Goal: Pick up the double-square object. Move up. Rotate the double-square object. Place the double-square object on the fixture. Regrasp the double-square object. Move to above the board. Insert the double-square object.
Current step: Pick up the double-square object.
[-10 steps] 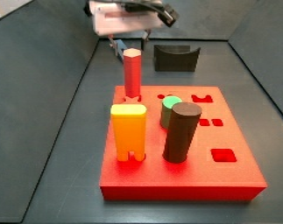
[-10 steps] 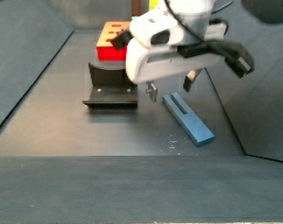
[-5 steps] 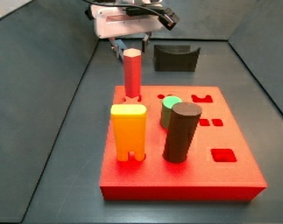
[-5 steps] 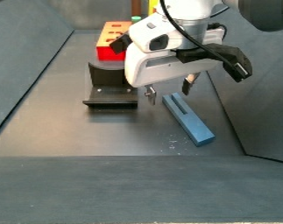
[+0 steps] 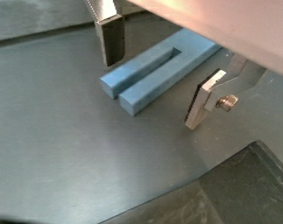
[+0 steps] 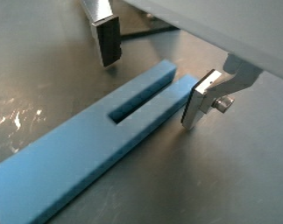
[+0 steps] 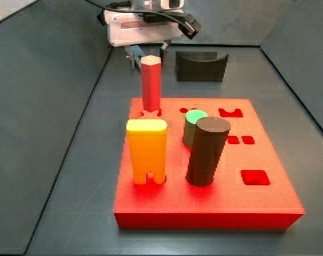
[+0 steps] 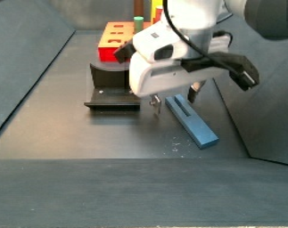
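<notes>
Side view, left to right: the fixture [image 8: 112, 96] sat dark and low on the worktop [image 8: 62, 134], the board [image 8: 114, 42] behind it. Next came the gripper [image 8: 168, 92], hanging low over the far end of the double-square object [image 8: 192, 121], which lay flat on the worktop just right of the fixture and apart from it.

Both wrist views showed the blue bar [image 6: 99, 145] lying between the two fingers [image 6: 106, 39], one plate on each side with a clear gap to the bar. Jaws released, nothing held. A slot ran along the bar's upper face [image 5: 155, 68].

In the side view from across the worktop, the board [image 7: 257, 200] carried the orange block [image 7: 146, 151], the red peg [image 7: 150, 84] and the dark cylinder [image 7: 207, 151]; the gripper [image 7: 146, 48] was beyond them, beside the fixture [image 7: 201, 66].

Judged step: the pick-up, at the point of straddling the bar. Next move probably calls for settling the last bit down if needed, then clenching squarely across the bar's narrow width before lifting, so it does not twist in the pads.
</notes>
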Tool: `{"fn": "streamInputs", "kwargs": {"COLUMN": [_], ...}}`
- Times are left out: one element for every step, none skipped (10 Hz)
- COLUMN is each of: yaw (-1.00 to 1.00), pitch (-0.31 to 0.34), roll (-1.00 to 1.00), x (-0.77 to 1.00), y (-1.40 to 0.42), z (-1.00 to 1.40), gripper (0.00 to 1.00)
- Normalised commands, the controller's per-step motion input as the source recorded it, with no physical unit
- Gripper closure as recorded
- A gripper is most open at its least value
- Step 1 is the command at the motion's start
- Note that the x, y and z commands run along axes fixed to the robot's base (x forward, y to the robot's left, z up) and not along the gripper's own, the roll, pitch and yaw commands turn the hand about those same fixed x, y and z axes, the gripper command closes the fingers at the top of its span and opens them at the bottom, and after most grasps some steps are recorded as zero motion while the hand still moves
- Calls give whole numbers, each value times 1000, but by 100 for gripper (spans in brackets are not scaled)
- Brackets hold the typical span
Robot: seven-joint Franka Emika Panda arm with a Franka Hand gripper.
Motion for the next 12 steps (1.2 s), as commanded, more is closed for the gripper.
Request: {"fn": "streamInputs", "kwargs": {"yaw": [0, 0, 0, 0, 0, 0, 0, 0, 0, 0, 0, 0], "pitch": [4, 0, -106, 0, 0, 0, 0, 0, 0, 0, 0, 0], "roll": [39, -31, -49, 0, 0, 0, 0, 0, 0, 0, 0, 0], "x": [0, 0, -71, 0, 0, 0, 0, 0, 0, 0, 0, 0], "y": [86, 0, 29, 0, 0, 0, 0, 0, 0, 0, 0, 0], "z": [-163, -83, 0, 0, 0, 0, 0, 0, 0, 0, 0, 0], "gripper": [0, 0, 0, 0, 100, 100, 100, 100, 100, 100, 100, 100]}}
